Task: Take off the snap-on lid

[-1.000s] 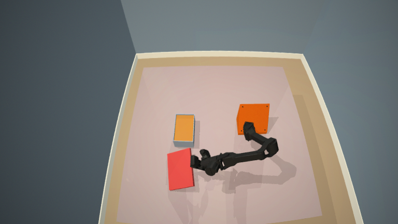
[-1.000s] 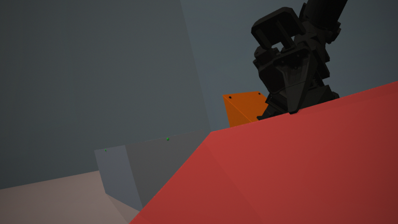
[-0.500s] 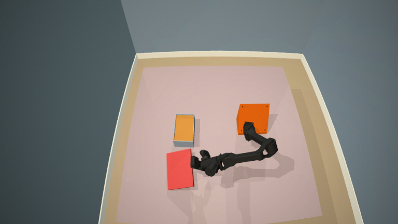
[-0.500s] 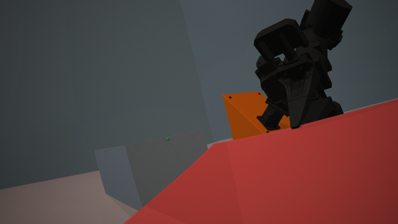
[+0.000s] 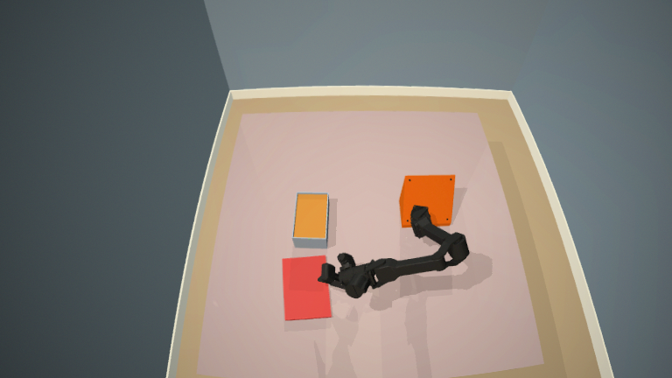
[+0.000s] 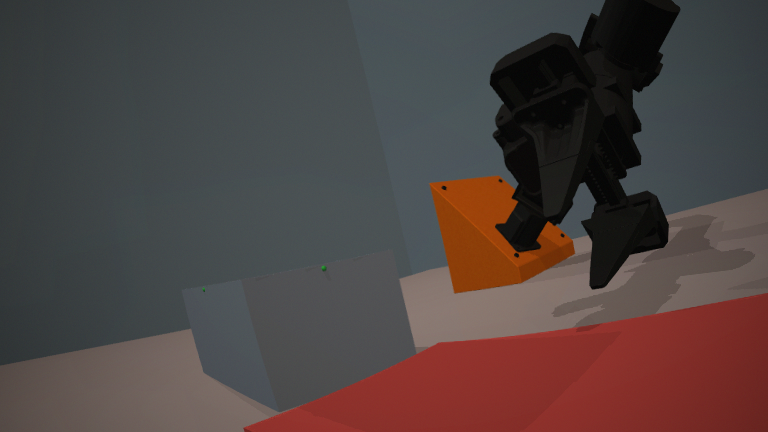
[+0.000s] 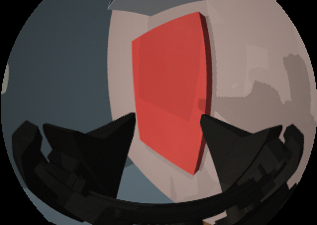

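The red lid [image 5: 304, 290] [image 6: 453, 376] [image 7: 168, 76] lies flat or nearly flat in front of the box, its plain face up. A shadow shows past its front edge, so I cannot tell whether it rests fully on the table. The grey storage box [image 5: 311, 243] [image 6: 328, 331] [image 7: 163, 3] stands upright and uncovered behind the lid, with an orange inside showing. My gripper [image 5: 339, 283] [image 6: 574, 250] [image 7: 168, 118] is open and empty above the lid's right edge, its fingers apart and off the lid.
An orange sloped block [image 5: 430, 195] [image 6: 472, 257] with dark dots at its corners stands to the right of the box, with my arm's base on it. My arm [image 5: 418, 264] reaches left from there. A pale raised rim [image 5: 368, 91] runs around the table area.
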{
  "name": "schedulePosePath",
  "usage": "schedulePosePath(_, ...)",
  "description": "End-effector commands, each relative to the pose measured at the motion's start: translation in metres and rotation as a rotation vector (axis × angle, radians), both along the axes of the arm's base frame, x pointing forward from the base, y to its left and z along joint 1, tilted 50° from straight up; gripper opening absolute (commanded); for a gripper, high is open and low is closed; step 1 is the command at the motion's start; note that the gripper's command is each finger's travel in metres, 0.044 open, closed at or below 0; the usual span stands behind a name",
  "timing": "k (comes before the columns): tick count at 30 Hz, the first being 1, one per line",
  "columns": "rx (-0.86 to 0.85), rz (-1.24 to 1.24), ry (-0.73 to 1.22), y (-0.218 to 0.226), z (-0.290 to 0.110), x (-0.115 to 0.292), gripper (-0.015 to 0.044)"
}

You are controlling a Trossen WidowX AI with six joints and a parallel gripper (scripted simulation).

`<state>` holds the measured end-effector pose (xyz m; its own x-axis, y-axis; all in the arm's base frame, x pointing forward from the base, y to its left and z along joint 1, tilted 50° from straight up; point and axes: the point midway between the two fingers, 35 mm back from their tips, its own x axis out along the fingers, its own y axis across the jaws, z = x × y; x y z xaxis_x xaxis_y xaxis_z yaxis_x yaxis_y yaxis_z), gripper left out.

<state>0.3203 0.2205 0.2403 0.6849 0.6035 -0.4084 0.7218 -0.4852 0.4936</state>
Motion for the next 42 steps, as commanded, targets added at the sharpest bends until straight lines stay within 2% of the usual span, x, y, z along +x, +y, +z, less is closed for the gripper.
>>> schedulePosePath(1,0.002,0.001,0.006,-0.001,-0.001,-0.007,0.0406)
schedulePosePath(3,0.002,0.001,0.006,-0.002,-0.001,-0.011,0.0440)
schedulePosePath(31,0.003,0.001,0.009,-0.010,-0.001,-0.066,0.0440)
schedulePosePath(42,0.002,0.001,0.008,-0.023,0.013,-0.066,0.0440)
